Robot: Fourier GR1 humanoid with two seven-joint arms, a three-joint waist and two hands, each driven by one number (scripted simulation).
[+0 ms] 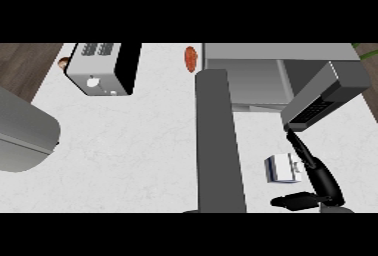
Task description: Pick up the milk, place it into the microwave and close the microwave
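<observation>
The milk [281, 168], a small white and blue carton, stands on the white counter [133, 150] in front of the microwave [295, 52]. The microwave's dark grey door [218, 140] is swung wide open toward me, left of the carton. Its grey inside [258, 82] shows nothing in it. My right hand [323, 182] is just right of the carton, open, with fingers [301, 147] stretched up toward the microwave's button panel [317, 107] and the thumb [291, 201] below the carton. Whether the palm touches the carton I cannot tell. My left hand does not show.
A silver and black toaster [103, 67] sits at the back left, with a small brown thing [63, 62] beside it. A red-orange item [191, 57] lies left of the microwave. A large grey rounded shape [22, 132], likely a kitchen appliance or fixture, fills the left edge.
</observation>
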